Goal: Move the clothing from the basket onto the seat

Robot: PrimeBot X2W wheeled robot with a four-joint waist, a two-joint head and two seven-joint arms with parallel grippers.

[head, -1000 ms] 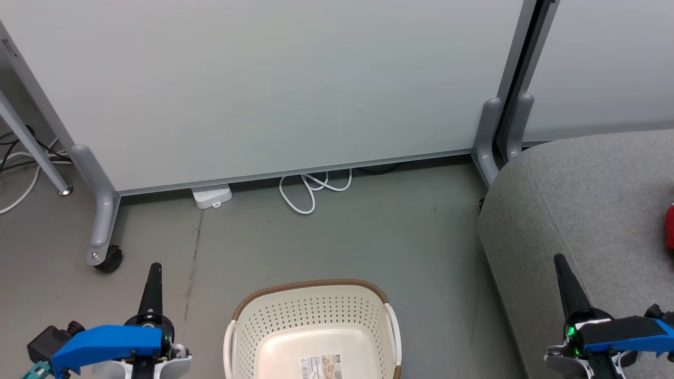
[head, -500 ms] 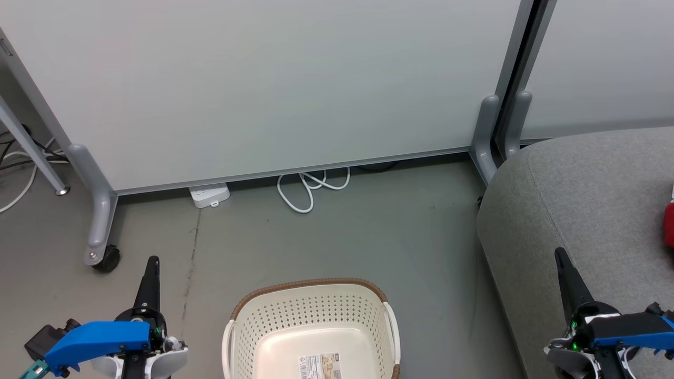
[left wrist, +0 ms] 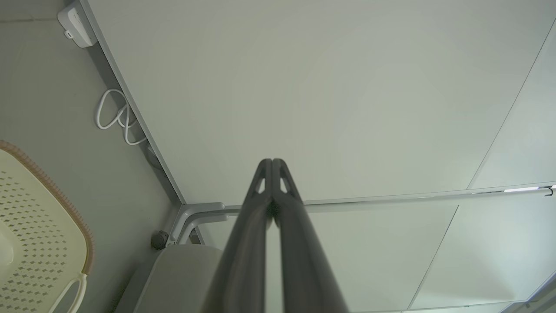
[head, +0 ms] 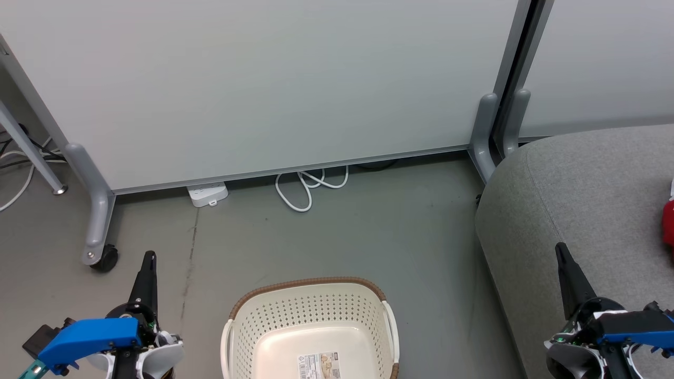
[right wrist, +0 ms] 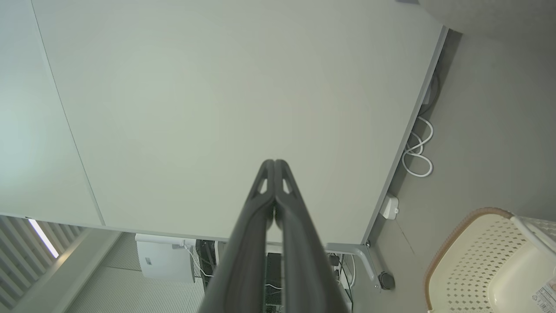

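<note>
The cream perforated basket (head: 310, 316) with its brown rim stands on the floor at the bottom centre, holding only a paper label on its base. It also shows in the left wrist view (left wrist: 39, 226) and the right wrist view (right wrist: 478, 256). The grey seat (head: 579, 200) fills the right side. A bit of red clothing (head: 668, 223) lies on it at the right edge, mostly cut off. My left gripper (head: 149, 256) is shut, left of the basket; its fingers (left wrist: 271, 163) press together. My right gripper (head: 559, 247) is shut over the seat's front; its fingers (right wrist: 274, 163) meet.
A pale partition panel (head: 263, 79) on grey wheeled feet (head: 97, 231) stands behind the basket. A white power strip (head: 208, 193) and a looped white cable (head: 308, 187) lie on the floor at its base. A second panel (head: 595, 58) stands behind the seat.
The whole head picture has shifted slightly, so the camera moved. Both grippers sit a little higher in the picture and stay shut.
</note>
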